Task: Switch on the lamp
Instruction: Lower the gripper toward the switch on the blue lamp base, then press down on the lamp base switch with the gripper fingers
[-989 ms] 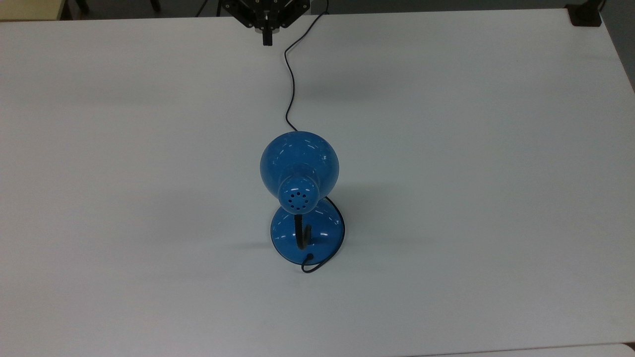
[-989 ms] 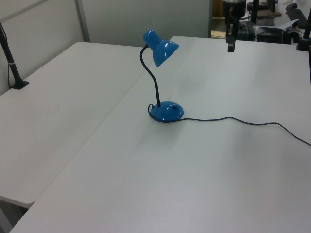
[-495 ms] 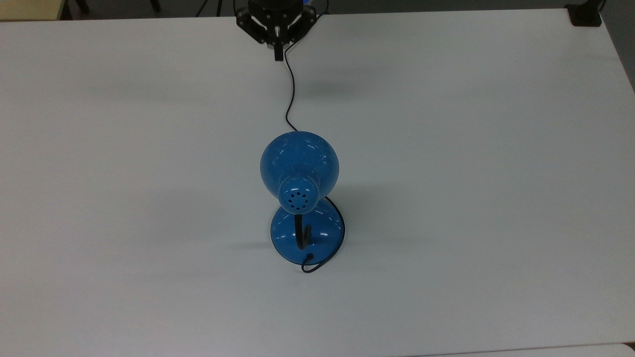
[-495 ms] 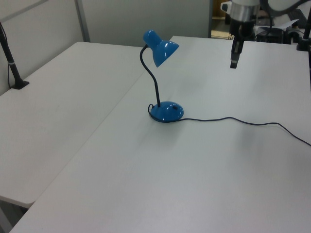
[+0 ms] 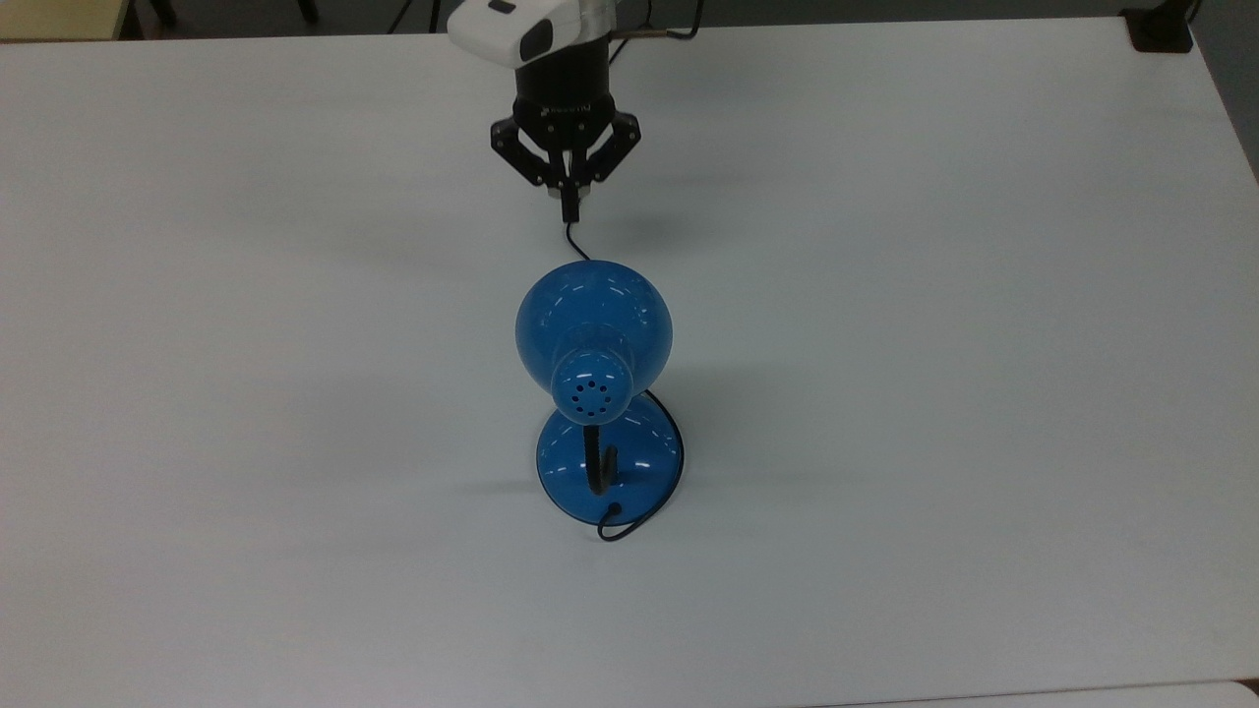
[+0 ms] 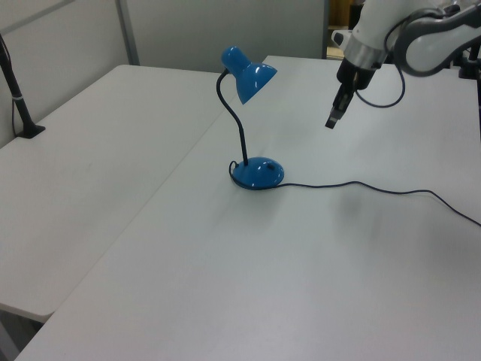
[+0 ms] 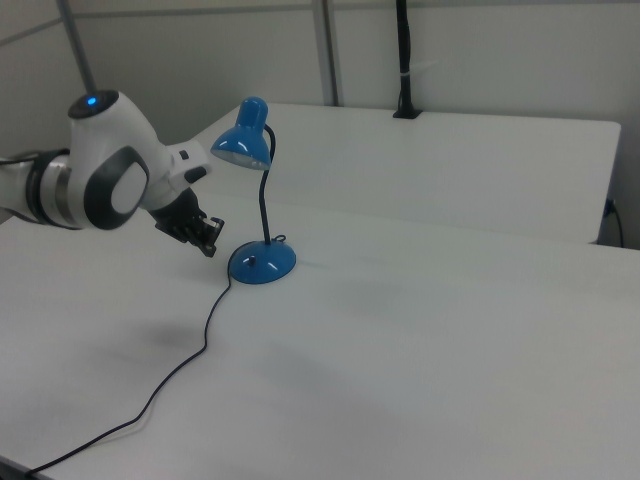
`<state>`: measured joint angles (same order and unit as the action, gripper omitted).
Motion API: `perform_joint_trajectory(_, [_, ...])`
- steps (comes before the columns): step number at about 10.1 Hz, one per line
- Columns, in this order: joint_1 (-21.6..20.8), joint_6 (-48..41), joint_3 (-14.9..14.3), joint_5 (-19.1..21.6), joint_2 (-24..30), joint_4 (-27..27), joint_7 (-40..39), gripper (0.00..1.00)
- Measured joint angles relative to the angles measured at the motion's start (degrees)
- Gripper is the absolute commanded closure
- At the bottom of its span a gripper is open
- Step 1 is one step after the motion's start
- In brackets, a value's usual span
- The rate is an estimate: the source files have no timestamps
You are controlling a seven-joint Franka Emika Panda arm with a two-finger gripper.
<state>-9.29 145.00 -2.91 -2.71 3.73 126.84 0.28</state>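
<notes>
The lamp stands mid-table, unlit. Its glossy blue shade [image 5: 593, 329] hides part of the round blue base [image 5: 610, 462], and a black gooseneck [image 6: 239, 124] joins the two. The thin black cord [image 6: 376, 186] loops off the base and trails across the table. My gripper [image 5: 569, 208] hangs above the table just beyond the shade at the top view's upper side, fingers shut together on nothing. In the left view the gripper [image 6: 331, 120] is to the right of the shade [image 6: 249, 71], and in the right view the gripper [image 7: 210, 246] is left of the base [image 7: 262, 264].
A second white table [image 6: 90, 150] adjoins along a seam at the left view's left. A black clamped post [image 6: 16, 86] stands on its far edge. Another black clamp [image 5: 1161, 29] sits at the top view's upper right corner.
My arm has come in from the table's far edge towards the lamp, and the gripper now hangs close to the shade. The lamp and cord have not moved.
</notes>
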Motion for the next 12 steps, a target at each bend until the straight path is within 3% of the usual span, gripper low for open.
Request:
perform_joint_trajectory(2, [0.0,9.4,0.0,0.0,-2.9,2.6,0.0,1.00])
perform_joint_trajectory(7, [0.0,27.0,0.3,0.0,-12.4,3.0,0.0,1.00])
perform_joint_trajectory(9, [0.0,30.1,0.9,0.0,-16.2,0.9,0.0,1.00])
perform_joint_trajectory(12, [0.1,30.1,1.0,0.0,-21.5,-6.9,0.0,1.00])
